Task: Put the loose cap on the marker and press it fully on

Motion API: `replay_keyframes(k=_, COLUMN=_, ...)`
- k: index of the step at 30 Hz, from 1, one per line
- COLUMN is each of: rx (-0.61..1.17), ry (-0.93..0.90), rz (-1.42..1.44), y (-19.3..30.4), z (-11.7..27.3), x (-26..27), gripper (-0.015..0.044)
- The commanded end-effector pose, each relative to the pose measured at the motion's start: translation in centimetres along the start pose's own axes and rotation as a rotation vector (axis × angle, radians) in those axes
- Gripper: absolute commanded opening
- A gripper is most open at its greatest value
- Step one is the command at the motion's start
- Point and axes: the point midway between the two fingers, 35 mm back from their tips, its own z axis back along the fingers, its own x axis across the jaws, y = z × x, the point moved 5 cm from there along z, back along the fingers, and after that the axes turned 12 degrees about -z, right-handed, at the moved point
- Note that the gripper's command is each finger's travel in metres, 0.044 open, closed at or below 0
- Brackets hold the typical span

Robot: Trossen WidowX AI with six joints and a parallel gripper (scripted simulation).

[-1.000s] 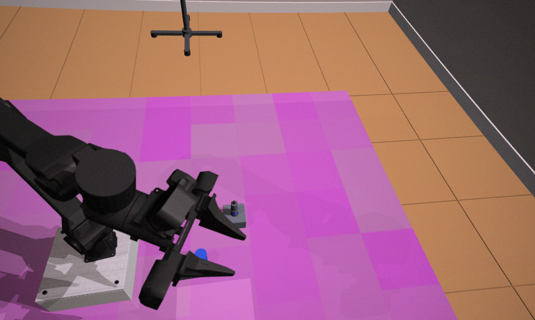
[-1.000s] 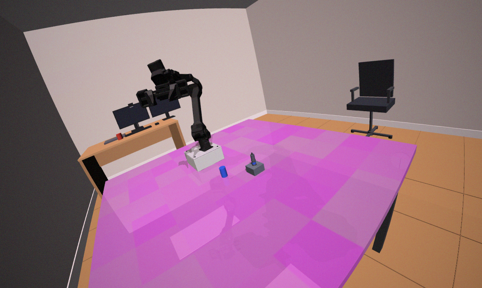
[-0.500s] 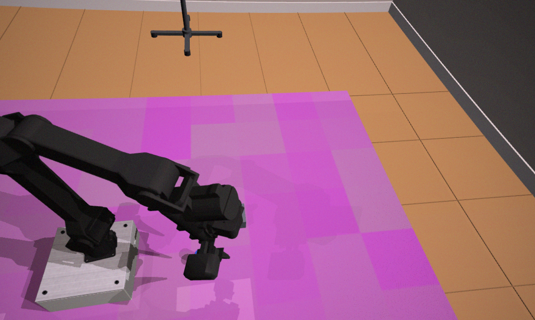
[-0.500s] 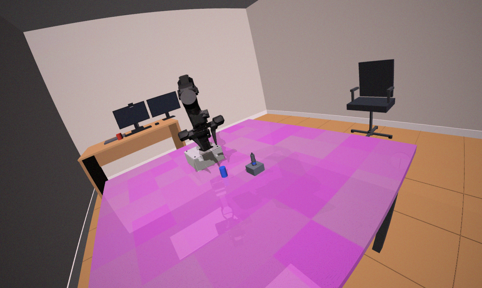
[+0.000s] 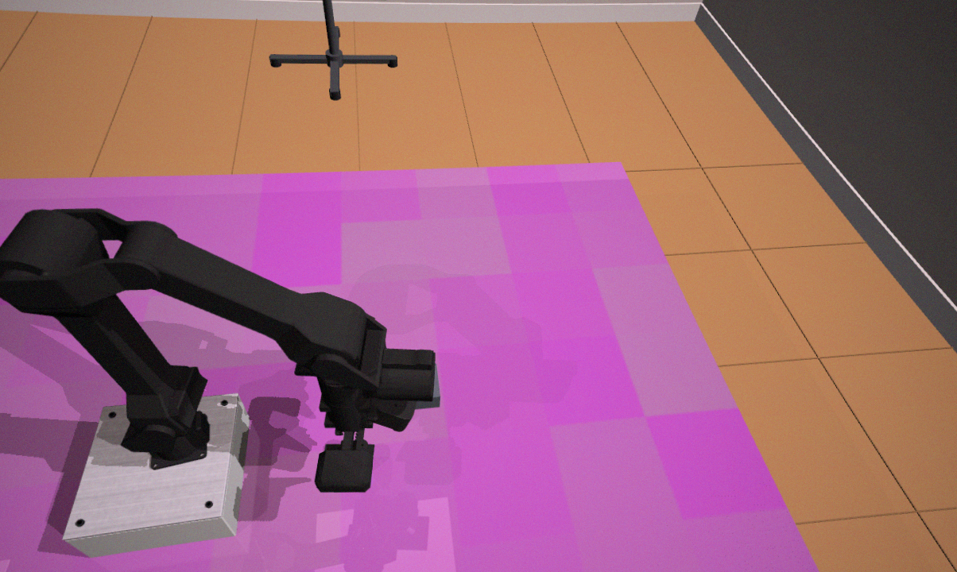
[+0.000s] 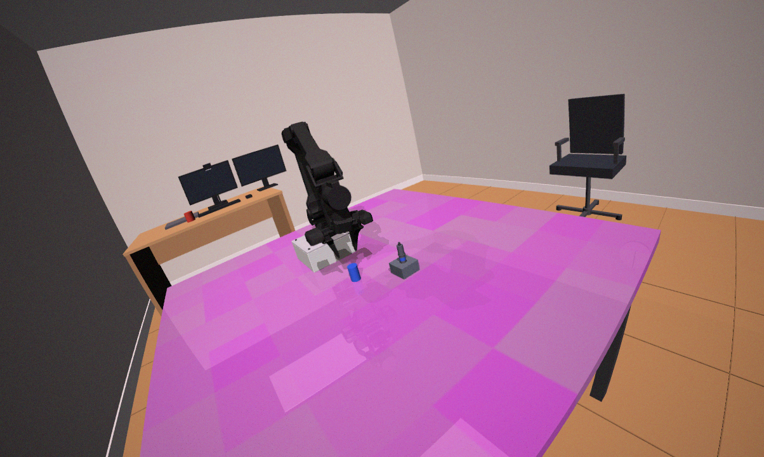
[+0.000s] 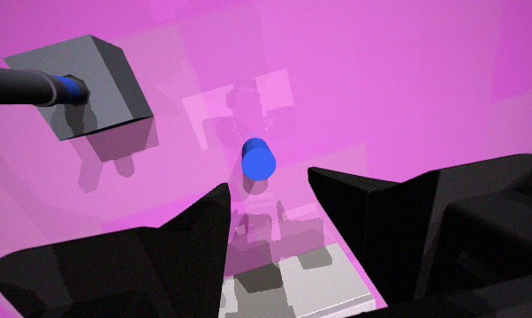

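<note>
Right now your claw (image 7: 268,190) is hanging partly spread, gripping nothing, above the blue cap (image 7: 258,160) standing on the tabletop (image 6: 487,318). You are seeing the marker (image 7: 27,90) upright in its holder block (image 7: 98,84), apart from the cap, both far from the tabletop's edges.

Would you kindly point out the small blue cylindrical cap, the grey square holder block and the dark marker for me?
Small blue cylindrical cap (image 7: 258,164): wrist view, on its round top face.
Grey square holder block (image 7: 104,94): wrist view, on its top face.
Dark marker (image 7: 20,86): wrist view, on its barrel.
</note>
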Motion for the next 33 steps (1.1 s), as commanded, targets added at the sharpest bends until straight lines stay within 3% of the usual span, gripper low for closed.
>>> replay_keyframes(k=1, rx=0.014, ry=0.008, rz=-0.003, y=0.3, z=-1.2, x=0.1, gripper=0.0252)
replay_keyframes(k=33, rx=0.014, ry=0.007, rz=-0.003, y=0.3, z=-6.9, x=0.3, gripper=0.0252)
